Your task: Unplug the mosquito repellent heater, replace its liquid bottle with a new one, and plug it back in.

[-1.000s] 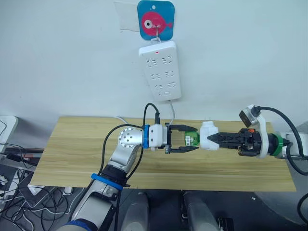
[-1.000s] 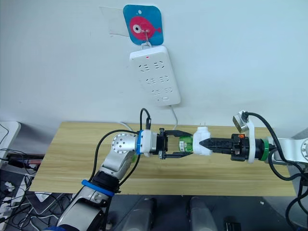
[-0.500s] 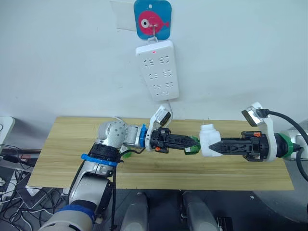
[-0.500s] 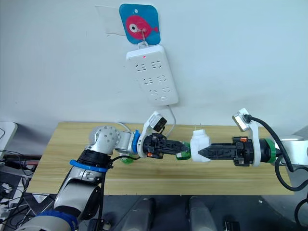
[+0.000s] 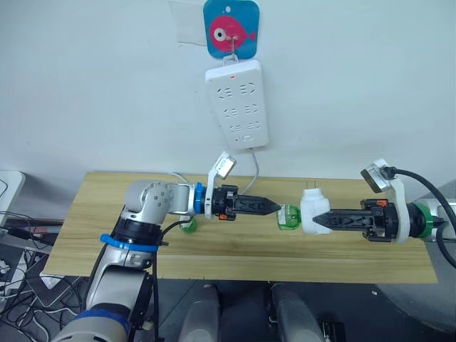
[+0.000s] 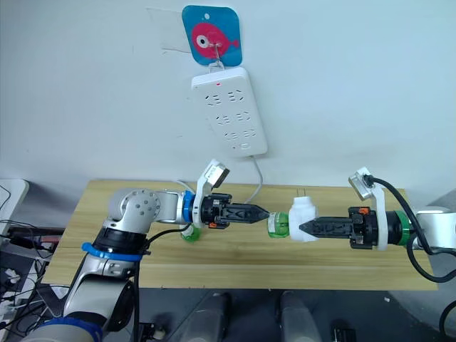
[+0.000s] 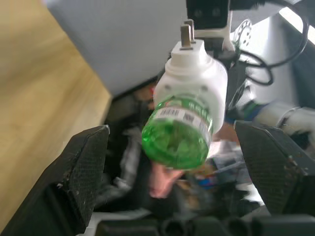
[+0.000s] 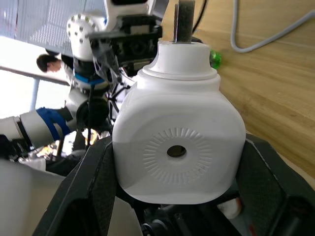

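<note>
Your right pincer [image 5: 322,218] is pinching the mosquito repellent heater [image 5: 311,210] by its white body and holding it in the air above the worktop [image 5: 92,228], prongs pointing up and the green liquid bottle [image 5: 288,217] sticking out sideways toward your other arm. Your left pincer [image 5: 272,206] sits just beside the bottle's base without touching it; in the head views its tips look drawn together to a point, yet the left wrist view shows its fingers [image 7: 83,167] spread with the bottle between them at a distance, so treat it as spread and empty. A second green bottle [image 5: 187,225] stands on the worktop under your left forearm, and the power strip [image 5: 237,105] hangs on the wall behind, above the worktop. The risk from here lies in the approach: if you drive the left pincer in off-axis, it will likely push the bottle sideways and twist the heater in the right grip. Pinch too near the rounded base and the bottle may slip while you unscrew it. Watch your left forearm too, since a low sweep could knock over the bottle beneath it.
</note>
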Motion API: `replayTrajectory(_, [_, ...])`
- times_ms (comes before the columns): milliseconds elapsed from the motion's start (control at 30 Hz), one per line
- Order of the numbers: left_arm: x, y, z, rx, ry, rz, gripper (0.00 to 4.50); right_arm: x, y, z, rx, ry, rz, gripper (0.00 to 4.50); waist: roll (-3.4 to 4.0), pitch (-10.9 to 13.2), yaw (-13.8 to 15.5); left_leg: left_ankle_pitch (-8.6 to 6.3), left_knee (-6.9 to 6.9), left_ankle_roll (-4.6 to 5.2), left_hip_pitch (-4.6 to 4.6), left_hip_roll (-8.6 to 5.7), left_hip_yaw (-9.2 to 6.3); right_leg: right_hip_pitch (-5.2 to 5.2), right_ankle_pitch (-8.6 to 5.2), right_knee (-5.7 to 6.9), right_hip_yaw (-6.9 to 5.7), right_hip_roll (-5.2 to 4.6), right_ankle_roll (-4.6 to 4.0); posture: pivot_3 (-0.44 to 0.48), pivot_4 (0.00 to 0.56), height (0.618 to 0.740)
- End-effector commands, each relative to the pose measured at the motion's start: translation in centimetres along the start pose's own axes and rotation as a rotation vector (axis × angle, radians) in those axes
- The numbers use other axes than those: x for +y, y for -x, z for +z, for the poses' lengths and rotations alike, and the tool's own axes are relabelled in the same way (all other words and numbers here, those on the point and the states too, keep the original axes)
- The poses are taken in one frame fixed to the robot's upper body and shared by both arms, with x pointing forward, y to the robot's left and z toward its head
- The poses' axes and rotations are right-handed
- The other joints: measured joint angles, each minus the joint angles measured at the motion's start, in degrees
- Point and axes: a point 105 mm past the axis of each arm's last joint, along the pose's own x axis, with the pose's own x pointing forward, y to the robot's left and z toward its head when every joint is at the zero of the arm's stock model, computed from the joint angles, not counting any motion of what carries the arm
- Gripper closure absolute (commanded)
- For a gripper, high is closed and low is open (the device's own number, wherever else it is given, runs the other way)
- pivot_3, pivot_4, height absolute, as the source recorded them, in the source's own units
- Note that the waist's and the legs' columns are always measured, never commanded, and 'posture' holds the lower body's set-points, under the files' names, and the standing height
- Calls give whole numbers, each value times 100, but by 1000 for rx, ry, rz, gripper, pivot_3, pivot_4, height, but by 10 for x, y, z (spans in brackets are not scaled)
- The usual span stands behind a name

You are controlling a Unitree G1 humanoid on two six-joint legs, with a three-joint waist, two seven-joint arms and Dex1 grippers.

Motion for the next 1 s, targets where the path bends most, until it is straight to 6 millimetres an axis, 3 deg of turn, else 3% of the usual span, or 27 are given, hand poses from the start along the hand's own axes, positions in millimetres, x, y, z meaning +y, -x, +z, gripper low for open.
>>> replayTrajectory(33, [-28,2,4,-34,-652,-57,54,7,13,15,-95,-38,39,1515,1,0,4,1,-3,-1,1,0,5,0,1,-2,3,-2,-1,166,247,740])
replayTrajectory(233, [-27,-1,-4,-127,-1224,-23,54,4,13,21,-123,-85,46,1515,1,0,179,-11,0,20,1,-2,16,1,2,-8,11,1,-3,171,256,740])
replayTrajectory(333, [-26,-10,-9,-137,-1402,-29,54,5,10,20,-113,-84,54,1515,1,0,219,-12,6,23,-1,-3,27,2,4,-14,20,1,2,172,260,740])
replayTrajectory(633, [-7,-25,2,-166,-1517,50,54,13,2,20,-85,-53,98,1515,-1,0,253,-14,4,29,0,-7,28,0,9,-9,18,7,7,167,264,740])
replayTrajectory(1000, [-12,-33,10,-220,-1546,33,54,16,-4,19,-80,-40,113,1515,-1,0,252,-15,5,31,1,-5,21,0,10,-4,14,7,7,157,264,740])
